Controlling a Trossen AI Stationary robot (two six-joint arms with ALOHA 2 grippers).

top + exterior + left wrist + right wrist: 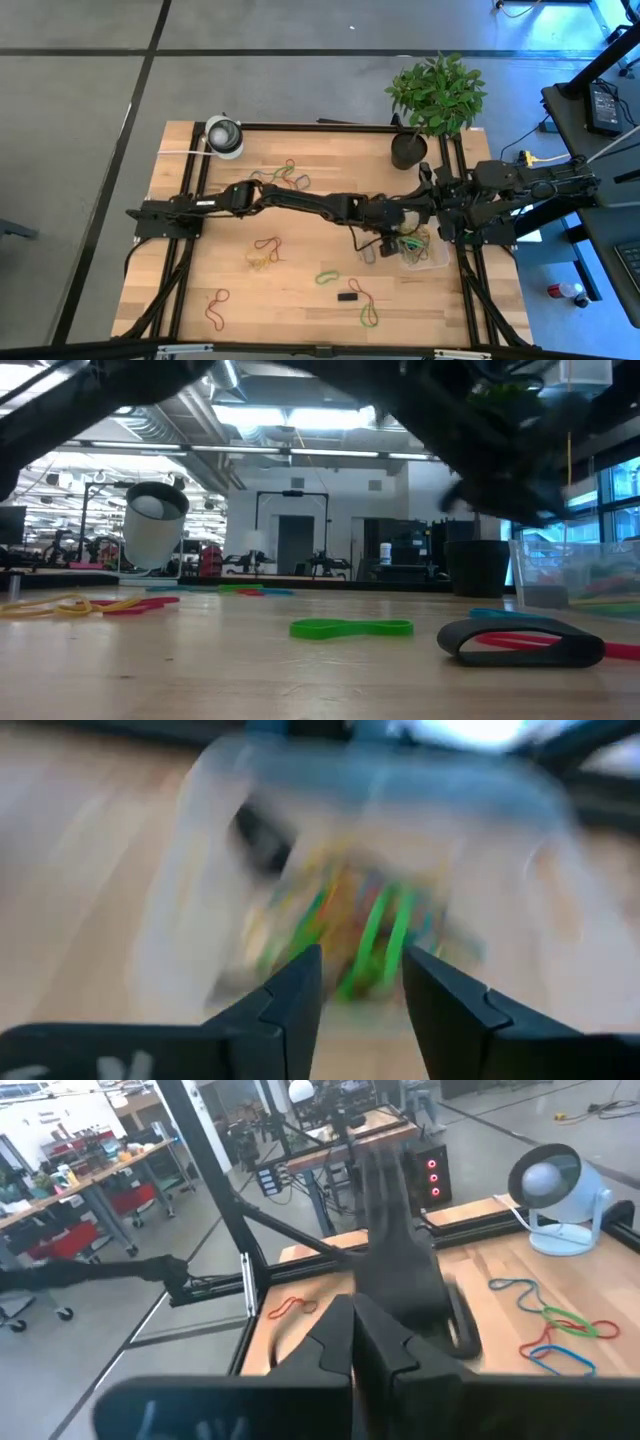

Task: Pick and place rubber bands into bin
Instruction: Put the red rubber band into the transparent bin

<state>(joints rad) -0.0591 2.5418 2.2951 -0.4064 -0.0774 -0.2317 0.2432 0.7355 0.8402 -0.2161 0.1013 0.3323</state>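
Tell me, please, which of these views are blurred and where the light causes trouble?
Left wrist view: motion-smeared, the bin and its rubber bands streaked behind the open left gripper. Right wrist view: the other arm blurred beyond the shut right gripper, background sharp. Low view: ceiling lights glare, arms in silhouette, near bands soft. High view: evenly lit, sharp.

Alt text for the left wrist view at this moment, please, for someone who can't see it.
The left gripper hangs with its two dark fingers apart, directly over the clear bin. Inside the bin lies a tangle of rubber bands, green, orange and yellow. Light wooden table shows around the bin.
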